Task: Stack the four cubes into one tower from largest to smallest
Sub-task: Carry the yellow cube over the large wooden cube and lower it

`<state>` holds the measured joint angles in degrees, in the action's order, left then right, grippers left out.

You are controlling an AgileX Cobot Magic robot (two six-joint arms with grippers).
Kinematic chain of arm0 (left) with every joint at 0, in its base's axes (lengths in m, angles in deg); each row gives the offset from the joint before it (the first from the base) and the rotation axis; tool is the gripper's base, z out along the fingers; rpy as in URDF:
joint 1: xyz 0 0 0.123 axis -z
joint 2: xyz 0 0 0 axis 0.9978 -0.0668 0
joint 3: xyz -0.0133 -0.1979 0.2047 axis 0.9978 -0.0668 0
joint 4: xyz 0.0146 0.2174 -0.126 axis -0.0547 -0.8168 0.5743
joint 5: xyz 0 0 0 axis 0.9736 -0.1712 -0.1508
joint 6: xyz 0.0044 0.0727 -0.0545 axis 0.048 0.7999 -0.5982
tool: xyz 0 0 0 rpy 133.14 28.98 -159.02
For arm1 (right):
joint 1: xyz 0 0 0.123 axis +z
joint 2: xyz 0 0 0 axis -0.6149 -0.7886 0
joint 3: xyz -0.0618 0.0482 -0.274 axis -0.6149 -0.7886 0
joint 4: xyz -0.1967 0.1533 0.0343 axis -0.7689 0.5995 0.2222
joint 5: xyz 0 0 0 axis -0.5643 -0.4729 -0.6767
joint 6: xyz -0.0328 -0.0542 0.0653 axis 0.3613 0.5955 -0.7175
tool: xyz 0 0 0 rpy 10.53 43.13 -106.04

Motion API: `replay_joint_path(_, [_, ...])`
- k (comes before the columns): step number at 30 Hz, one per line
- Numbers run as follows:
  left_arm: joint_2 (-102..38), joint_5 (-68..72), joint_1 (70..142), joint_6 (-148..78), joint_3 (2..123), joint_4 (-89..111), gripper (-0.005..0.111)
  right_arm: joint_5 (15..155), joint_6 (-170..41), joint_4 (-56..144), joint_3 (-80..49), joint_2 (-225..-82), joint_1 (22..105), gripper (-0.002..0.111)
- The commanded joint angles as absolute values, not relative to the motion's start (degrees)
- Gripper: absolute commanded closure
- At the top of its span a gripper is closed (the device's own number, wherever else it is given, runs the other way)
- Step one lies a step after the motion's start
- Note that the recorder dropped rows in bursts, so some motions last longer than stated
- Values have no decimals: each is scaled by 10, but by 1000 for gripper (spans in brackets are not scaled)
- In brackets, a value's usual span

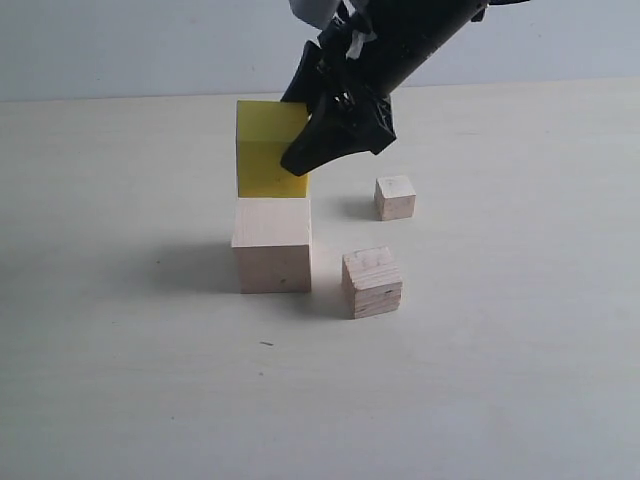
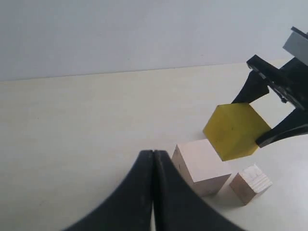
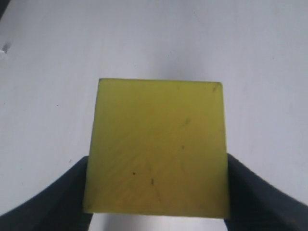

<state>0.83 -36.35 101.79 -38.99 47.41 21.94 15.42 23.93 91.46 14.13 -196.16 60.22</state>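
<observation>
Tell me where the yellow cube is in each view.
Exterior view: yellow cube upper middle, just above the big pale cube.
Left wrist view: yellow cube beside the big pale cube.
Right wrist view: yellow cube fills the middle.
Shared landmark: big pale cube, absent from the right wrist view.

On yellow cube (image 1: 268, 140): bright yellow, duller olive on the shaded face, a few tiny dark specks and faint diagonal streaks close up; big cube (image 1: 272, 245) pale plain wood, pinkish beige, hardly any grain; mid cube (image 1: 372, 282) tan wood, clear grain lines on top, short dark crack on the front face; small cube (image 1: 395, 197) pale wood, faint grain; table (image 1: 120, 380) cream, matte, one tiny dark fleck (image 1: 266, 344); wall (image 1: 120, 45) plain pale blue-grey; right gripper (image 1: 288, 130) glossy black, white bit (image 1: 355, 42) on the arm above it; left gripper (image 2: 153, 156) plain black; soft grey shadows beside the cubes.
</observation>
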Motion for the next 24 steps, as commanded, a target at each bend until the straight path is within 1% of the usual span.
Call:
replay_joint_path(1, [11, -365, 1021, -391, 473, 217, 107, 157, 226, 914, 139, -1959, 603, 108])
replay_joint_path(10, [11, -382, 1021, -391, 473, 217, 107, 220, 219, 909, 139, -1962, 606, 108])
replay_joint_path(15, [11, -411, 1021, -391, 473, 217, 107, 224, 218, 880, 139, -1978, 612, 108])
replay_joint_path(19, [11, -420, 1021, -390, 473, 217, 107, 225, 215, 862, 139, -1988, 623, 108])
replay_joint_path(24, [7, -420, 1021, -390, 473, 217, 107, 261, 216, 859, 139, -1988, 643, 108])
